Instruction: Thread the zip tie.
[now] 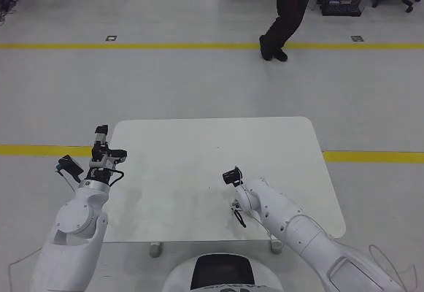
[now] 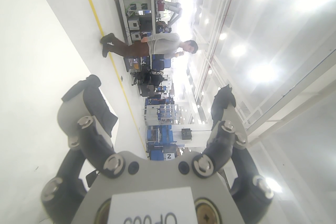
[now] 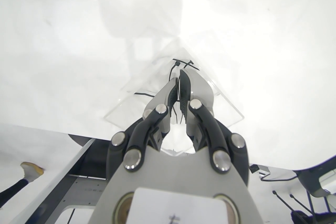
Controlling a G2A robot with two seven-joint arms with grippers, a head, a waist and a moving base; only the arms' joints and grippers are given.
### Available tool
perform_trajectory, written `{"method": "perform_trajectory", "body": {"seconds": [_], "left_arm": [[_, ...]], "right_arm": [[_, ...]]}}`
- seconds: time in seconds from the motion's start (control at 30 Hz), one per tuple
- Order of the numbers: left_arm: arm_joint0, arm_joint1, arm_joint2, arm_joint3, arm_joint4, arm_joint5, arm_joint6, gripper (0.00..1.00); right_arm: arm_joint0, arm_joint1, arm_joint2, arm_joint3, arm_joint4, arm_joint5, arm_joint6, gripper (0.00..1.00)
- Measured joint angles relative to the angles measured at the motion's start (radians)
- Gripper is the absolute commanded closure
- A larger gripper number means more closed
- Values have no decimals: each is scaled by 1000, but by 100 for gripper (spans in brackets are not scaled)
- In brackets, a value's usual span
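since my right gripper is pressed together on the black zip tie, holding it just above a clear tray near the front of the white table, i judge the pick-up done. the strap curls up to its head with a thin end showing past it, so it may be threaded, though i cannot tell. my left gripper hangs spread and empty by the table's left edge, so pulling it tight looks left to do.

Overhead on table, close behind right hand
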Motion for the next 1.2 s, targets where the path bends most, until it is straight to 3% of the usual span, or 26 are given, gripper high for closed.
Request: {"method": "perform_trajectory", "body": {"seconds": [0.1, 0.17, 0.43, 0.87, 1.07, 1.2], "left_arm": [[0, 0, 0, 0, 0, 0, 0, 0], [0, 0, 0, 0, 0, 0, 0, 0], [0, 0, 0, 0, 0, 0, 0, 0], [0, 0, 0, 0, 0, 0, 0, 0], [0, 0, 0, 0, 0, 0, 0, 0], [0, 0, 0, 0, 0, 0, 0, 0]], "right_arm": [[1, -3, 1, 7, -2, -2, 0, 93], [1, -4, 2, 10, -3, -3, 0, 100], [-7, -2, 19, -19, -30, 1, 12, 100], [-121, 50, 164, -265, -44, -43, 67, 100], [-191, 74, 267, -383, 15, -60, 61, 100], [-231, 84, 339, -434, 109, -81, 46, 100]]}}
